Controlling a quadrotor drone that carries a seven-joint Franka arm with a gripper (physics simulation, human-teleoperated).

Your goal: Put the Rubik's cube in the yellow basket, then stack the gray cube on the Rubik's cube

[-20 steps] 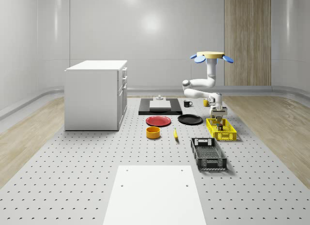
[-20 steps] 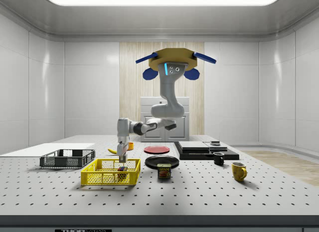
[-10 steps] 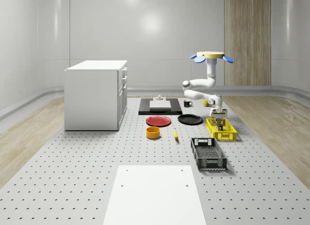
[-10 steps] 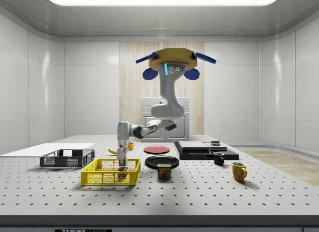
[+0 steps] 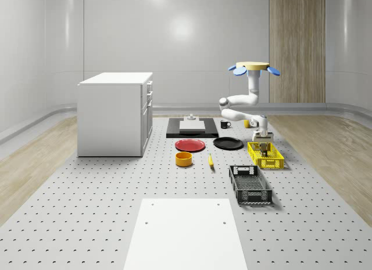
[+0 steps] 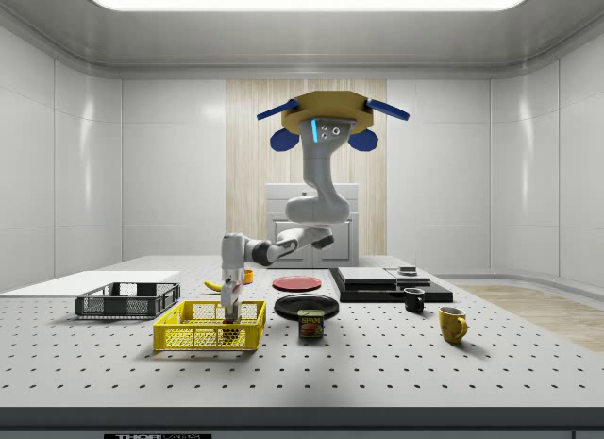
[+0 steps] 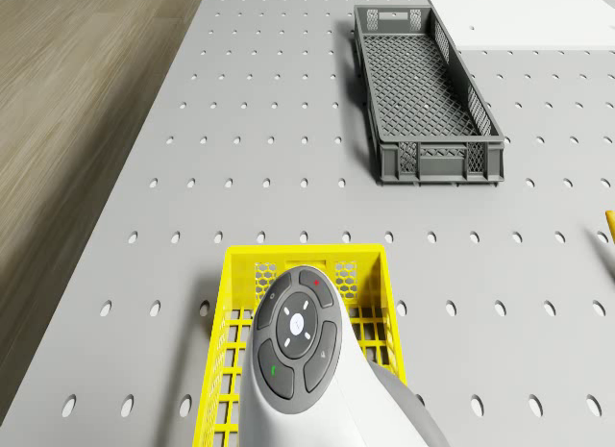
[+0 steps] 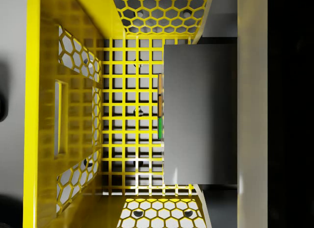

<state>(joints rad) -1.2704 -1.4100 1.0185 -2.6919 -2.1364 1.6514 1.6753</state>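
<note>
Gray perforated metal makes the big table, which carries everything, with a white cabinet standing at the whole-scene view's left. The drone hovers high over the table, a little to the side view's right of the yellow basket and not straight above it. Its arm bends down and across so that the gripper points straight down into the basket, its tip about at the level of the rim. Whether the gripper is open or closed, I cannot tell from these pictures. In the wrist view the gray cube lies inside the basket, about midway between the two long walls. Under one of its edges shows a thin strip of orange and green, which I take for the Rubik's cube. So the Rubik's cube seems to be already on the basket floor, with the gray cube resting on top of it and shifted slightly to one side. I judge that the first step is done and the second one, the stacking, is at its very end. The next move, I think, calls for making sure the gray cube is free, then rising straight up, because a sideways touch could push it off the Rubik's cube.
</note>
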